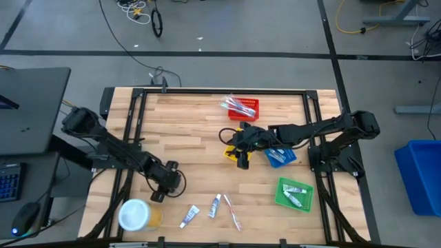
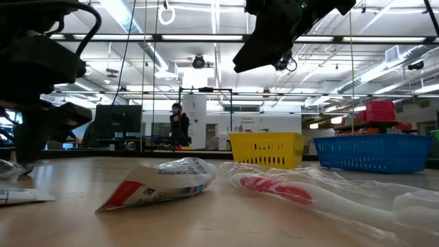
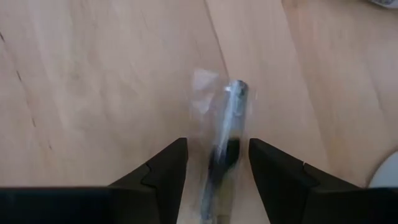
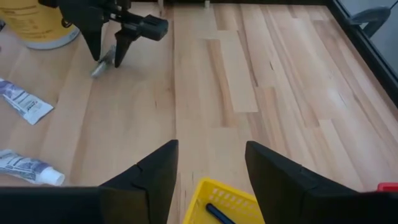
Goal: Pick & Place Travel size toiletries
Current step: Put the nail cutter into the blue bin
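The left gripper (image 3: 217, 163) is down at the table with its fingers spread either side of a wrapped razor (image 3: 227, 134) near the tub (image 1: 134, 214) — it should sink squarely before pinching. The right gripper (image 4: 210, 163), spread and empty, hangs over the yellow tray (image 4: 225, 202). Both wrist views show the razor lined up between the fingers — from above it's hidden.

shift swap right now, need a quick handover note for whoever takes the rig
Left gripper: open, fingers either side of a wrapped black razor on the wooden table, near the white-lidded yellow tub.
Right gripper: open, empty, above the yellow square tray, which holds a dark item.
Done: items lie in the red tray, blue tray and green tray.
Left: the razor, two white tubes and a wrapped red-handled toothbrush.
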`<state>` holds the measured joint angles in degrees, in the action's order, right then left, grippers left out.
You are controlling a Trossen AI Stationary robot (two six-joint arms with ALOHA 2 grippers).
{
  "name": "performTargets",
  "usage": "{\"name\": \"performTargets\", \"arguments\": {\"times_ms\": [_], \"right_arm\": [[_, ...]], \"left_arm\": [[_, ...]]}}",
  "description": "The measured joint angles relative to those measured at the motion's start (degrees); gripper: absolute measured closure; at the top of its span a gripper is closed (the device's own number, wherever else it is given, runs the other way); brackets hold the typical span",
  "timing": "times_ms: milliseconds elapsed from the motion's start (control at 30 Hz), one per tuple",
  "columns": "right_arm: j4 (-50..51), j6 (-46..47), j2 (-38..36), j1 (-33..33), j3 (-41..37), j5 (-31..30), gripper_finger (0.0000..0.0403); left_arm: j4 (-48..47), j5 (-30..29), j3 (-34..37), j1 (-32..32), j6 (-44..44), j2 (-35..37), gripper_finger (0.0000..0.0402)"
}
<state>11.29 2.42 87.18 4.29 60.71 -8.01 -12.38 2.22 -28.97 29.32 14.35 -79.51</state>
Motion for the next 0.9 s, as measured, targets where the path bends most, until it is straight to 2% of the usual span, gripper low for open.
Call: {"name": "performTargets", "arguments": {"times_ms": [300, 633, 733, 900], "right_arm": [[-2.0, 0.0, 0.0, 0.0, 0.0, 0.1, 0.0200], [-3.1, 0.2, 0.2, 0.0, 0.0, 0.1, 0.0196], [-3.8, 0.3, 1.2, 0.0, 0.0, 0.6, 0.0199], [-6.4, -1.1, 5.3, 0.6, 0.0, 2.5, 0.0198]], "left_arm": [[-1.4, -4.4, 0.0, 1.7, -1.3, -0.2, 0.0252], [-0.1, -8.9, 0.0, 1.2, -1.6, -0.3, 0.0338], [-0.6, -12.8, -1.5, -0.3, -3.6, -0.6, 0.0340], [0.1, -18.0, -6.4, -4.2, -9.2, -0.5, 0.0320]]}}
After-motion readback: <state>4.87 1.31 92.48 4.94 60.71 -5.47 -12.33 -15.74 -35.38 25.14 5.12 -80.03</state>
